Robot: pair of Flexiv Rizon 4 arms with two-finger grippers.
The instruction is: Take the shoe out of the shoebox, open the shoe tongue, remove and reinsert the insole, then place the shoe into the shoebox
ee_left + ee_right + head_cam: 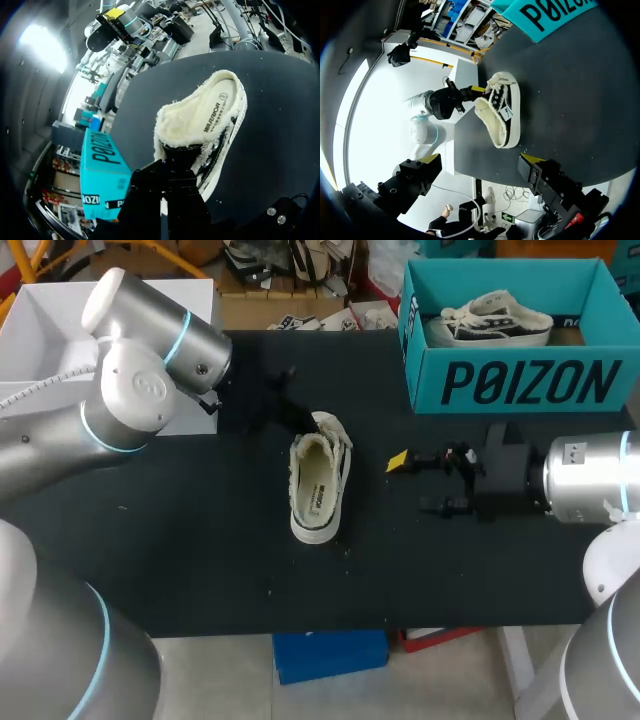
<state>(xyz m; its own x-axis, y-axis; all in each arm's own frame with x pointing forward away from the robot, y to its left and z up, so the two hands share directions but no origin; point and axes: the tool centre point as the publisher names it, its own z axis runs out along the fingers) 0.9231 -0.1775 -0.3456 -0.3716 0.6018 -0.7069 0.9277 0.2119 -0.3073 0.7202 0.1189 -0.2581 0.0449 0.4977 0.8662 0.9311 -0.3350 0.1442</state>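
Between my narrow left fingers (pixel 145 192) sits the shoe tongue (pixel 181 150); I'd hold it back so the wide-open right fingers (pixel 532 167) reach the fleecy insole (pixel 210 107).

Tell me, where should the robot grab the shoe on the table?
Probably the heel rim, from above with the right tool: the shoe's open mouth faces up, so the tool can straddle the rim. The left tool sits at the tongue end.

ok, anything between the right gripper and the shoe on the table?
No. In the head view the stretch of table between the right gripper and the shoe is bare; the right wrist view agrees.
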